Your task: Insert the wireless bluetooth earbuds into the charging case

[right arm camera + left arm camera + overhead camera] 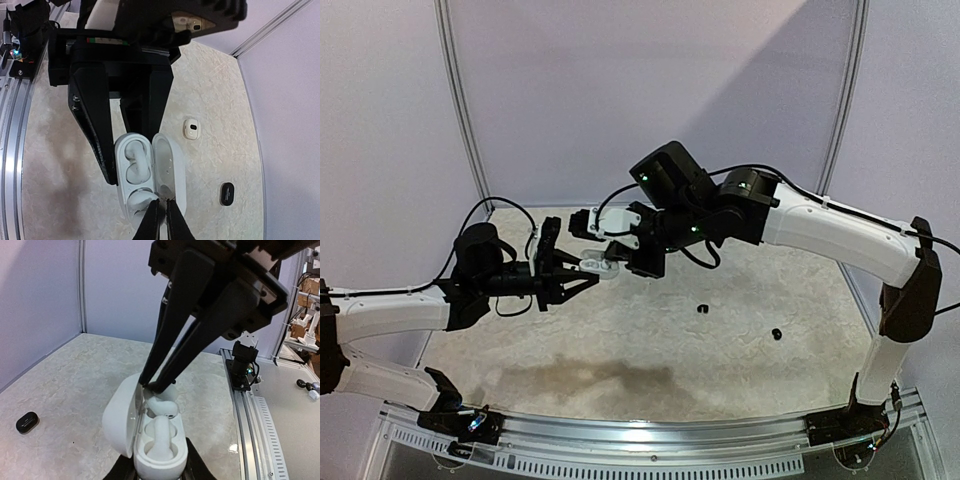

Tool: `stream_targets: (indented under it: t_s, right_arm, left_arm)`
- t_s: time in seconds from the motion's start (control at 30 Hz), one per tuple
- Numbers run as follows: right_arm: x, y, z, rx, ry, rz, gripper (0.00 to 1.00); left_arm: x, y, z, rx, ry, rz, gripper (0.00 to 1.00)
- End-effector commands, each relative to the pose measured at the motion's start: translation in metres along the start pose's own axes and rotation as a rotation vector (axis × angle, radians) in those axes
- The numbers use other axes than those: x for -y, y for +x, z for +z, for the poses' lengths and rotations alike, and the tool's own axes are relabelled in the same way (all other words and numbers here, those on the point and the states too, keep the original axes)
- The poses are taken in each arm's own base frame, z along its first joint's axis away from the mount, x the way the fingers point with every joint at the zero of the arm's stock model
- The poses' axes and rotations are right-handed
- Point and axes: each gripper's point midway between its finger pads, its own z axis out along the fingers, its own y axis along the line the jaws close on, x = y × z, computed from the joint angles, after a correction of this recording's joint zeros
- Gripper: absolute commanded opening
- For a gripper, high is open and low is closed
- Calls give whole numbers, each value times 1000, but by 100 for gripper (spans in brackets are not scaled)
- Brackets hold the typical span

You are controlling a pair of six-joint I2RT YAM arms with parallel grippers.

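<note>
My left gripper (pixel 578 273) is shut on a white oval charging case (pixel 160 460), lid (pixel 120 415) swung open. The case also shows in the top view (pixel 603 268) and the right wrist view (pixel 131 172). One white earbud (pixel 160 436) sits in the near slot. My right gripper (pixel 151 385) comes down from above, nearly shut over a second white earbud (pixel 164 405), which rests tilted in the far slot. In the right wrist view its fingertips (pixel 156 215) nearly touch over that slot. Two tiny black earbuds (pixel 702 308) (pixel 776 333) lie on the table to the right.
A small white oval piece (pixel 191 128) and a small black one (pixel 227 193) lie on the marbled table beyond the case. A metal rail (pixel 650 435) runs along the near edge. Purple walls close the back.
</note>
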Motion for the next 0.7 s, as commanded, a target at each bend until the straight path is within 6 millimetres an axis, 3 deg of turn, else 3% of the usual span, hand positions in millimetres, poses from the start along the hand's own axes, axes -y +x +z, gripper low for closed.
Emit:
stream_targets:
  t_s: [0.0,0.67]
  right_arm:
    - [-2,0,-6,-1,7,10,7]
    - [-14,16,4,-61,-49,36,16]
  left_arm:
    - [-8,-7,2,25,-46,-12,0]
    - [-4,-7,1,20,-30,44,0]
